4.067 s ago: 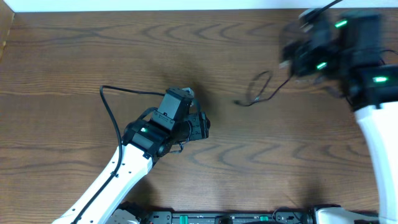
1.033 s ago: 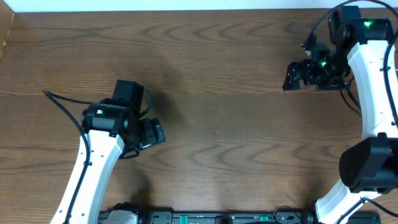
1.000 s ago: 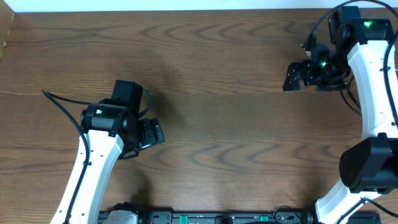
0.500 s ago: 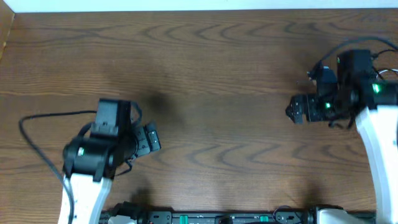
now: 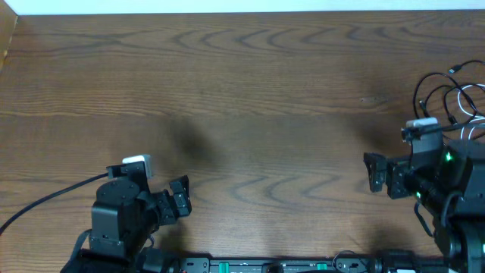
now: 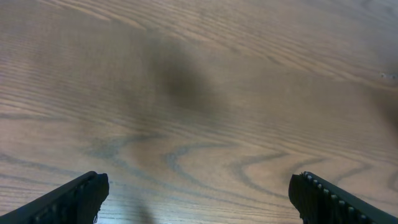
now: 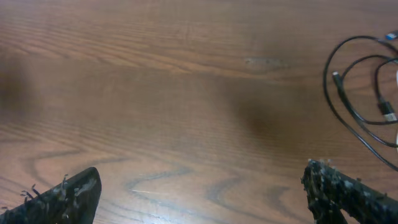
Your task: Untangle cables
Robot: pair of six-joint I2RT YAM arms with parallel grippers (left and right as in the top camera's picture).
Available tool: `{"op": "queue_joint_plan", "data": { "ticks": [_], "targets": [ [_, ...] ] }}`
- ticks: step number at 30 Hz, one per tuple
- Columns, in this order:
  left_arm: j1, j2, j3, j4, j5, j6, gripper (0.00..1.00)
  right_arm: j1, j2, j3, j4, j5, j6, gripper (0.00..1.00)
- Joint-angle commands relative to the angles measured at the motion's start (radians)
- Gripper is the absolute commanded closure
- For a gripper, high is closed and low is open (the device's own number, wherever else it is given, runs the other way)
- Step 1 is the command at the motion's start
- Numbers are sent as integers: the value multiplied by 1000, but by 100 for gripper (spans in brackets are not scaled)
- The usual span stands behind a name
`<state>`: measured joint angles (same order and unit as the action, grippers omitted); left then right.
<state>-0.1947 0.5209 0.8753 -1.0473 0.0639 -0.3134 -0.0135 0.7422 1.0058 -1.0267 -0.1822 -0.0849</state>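
The cables (image 5: 443,95) lie in loose overlapping loops at the table's far right edge, thin black cords with a white one (image 5: 464,97) among them. In the right wrist view the black loops (image 7: 348,99) and their small plug ends show at the right margin. My right gripper (image 5: 372,173) hangs open and empty near the front right, left of and nearer than the cables; its fingertips (image 7: 339,190) frame bare wood. My left gripper (image 5: 182,199) is open and empty at the front left, far from the cables. Only bare table shows between its fingers (image 6: 81,198).
A thick black cable (image 5: 45,201) belonging to the left arm trails off to the left edge. The wooden table (image 5: 242,91) ends at a white strip along the back. Both arm bases crowd the front edge.
Both arms have drawn back toward the front edge, the left from mid-left, the right from the back right. The cable loops now show at the right edge. The closed right gripper opened, and the left opened wider.
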Motion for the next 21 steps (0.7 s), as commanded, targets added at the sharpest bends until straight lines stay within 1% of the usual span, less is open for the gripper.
{"op": "queue_joint_plan", "data": {
  "ticks": [1,9,21],
  "targets": [
    [-5,-6,-7,2,-13,11,2,2,-33,-12,-20,19,-6,1],
    [-5,-6,-7,2,-13,10,3,2,-40,-12,-89,19,-6,1],
    [-5,-6,-7,2,-12,10,2,2,-40,-12,-93,19,-6,1]
  ]
}}
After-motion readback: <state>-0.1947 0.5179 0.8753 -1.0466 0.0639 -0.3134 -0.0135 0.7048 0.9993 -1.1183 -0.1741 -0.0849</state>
